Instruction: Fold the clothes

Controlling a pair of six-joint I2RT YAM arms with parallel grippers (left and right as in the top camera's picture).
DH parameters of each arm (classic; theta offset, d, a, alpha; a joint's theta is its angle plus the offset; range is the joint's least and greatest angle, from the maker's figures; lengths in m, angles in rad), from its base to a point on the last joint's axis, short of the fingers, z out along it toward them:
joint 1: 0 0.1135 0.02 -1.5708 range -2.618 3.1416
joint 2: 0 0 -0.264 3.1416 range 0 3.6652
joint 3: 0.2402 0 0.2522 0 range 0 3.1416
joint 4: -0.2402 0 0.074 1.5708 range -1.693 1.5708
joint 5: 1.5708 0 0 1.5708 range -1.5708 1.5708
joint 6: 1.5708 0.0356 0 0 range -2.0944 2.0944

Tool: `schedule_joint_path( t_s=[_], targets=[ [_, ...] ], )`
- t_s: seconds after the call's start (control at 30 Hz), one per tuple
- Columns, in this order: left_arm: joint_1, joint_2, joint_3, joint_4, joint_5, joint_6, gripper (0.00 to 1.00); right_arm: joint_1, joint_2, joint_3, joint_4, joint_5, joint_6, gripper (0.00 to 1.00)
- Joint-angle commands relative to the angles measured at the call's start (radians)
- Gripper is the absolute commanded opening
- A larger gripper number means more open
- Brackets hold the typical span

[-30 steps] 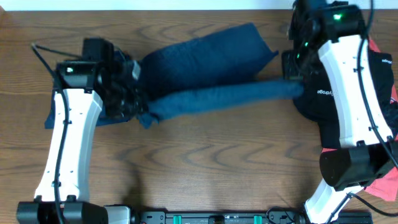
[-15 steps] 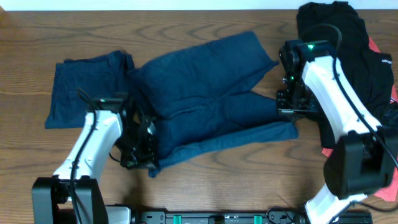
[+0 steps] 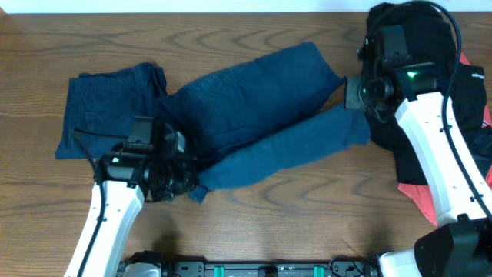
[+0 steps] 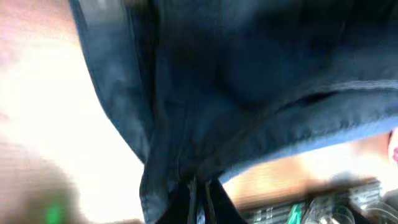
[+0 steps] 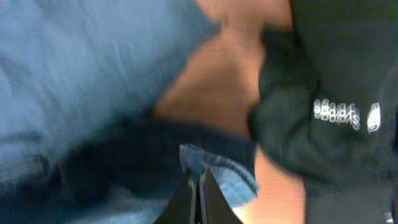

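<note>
Clothes (image 3: pixel 254 92), navy, across brown wood-grain table (image 3: pixel 307 223); white strip (image 3: pixel 231 5) beyond

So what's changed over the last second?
Both hands pulled the near edge of the blue garment toward the front of the table. Then the right hand carried its end back toward the far side, while the left hand barely shifted. Both stay shut on the fabric. The folded blue piece and black pile haven't moved.

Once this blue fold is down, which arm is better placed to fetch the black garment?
Likely right: the right gripper holds the end of the blue garment beside the black garment; the left gripper is at the far end.
</note>
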State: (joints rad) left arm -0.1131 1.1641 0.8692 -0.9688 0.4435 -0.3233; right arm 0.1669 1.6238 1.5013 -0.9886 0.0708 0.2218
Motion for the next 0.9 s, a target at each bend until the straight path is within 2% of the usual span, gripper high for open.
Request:
schedule_joint_path(
  t_s=[0.0,0.17,0.4,0.73,0.87],
  targets=[
    [0.005,-0.006,-0.004,0.097,-0.175,-0.106,0.06,-0.006,0.023,0.008,0.094,0.076,-0.032,0.01],
    [0.005,0.037,-0.004,0.303,-0.308,-0.173,0.06,0.006,0.073,0.008,0.267,0.047,-0.033,0.01],
    [0.005,0.173,-0.004,0.484,-0.484,-0.206,0.06,0.038,0.196,0.008,0.452,0.044,-0.036,0.01],
    [0.006,0.359,-0.004,0.765,-0.495,-0.206,0.06,0.072,0.314,0.008,0.761,0.044,-0.036,0.01],
    [0.006,0.385,-0.004,0.859,-0.560,-0.205,0.06,0.080,0.360,0.008,0.843,0.044,-0.035,0.01]
  ],
)
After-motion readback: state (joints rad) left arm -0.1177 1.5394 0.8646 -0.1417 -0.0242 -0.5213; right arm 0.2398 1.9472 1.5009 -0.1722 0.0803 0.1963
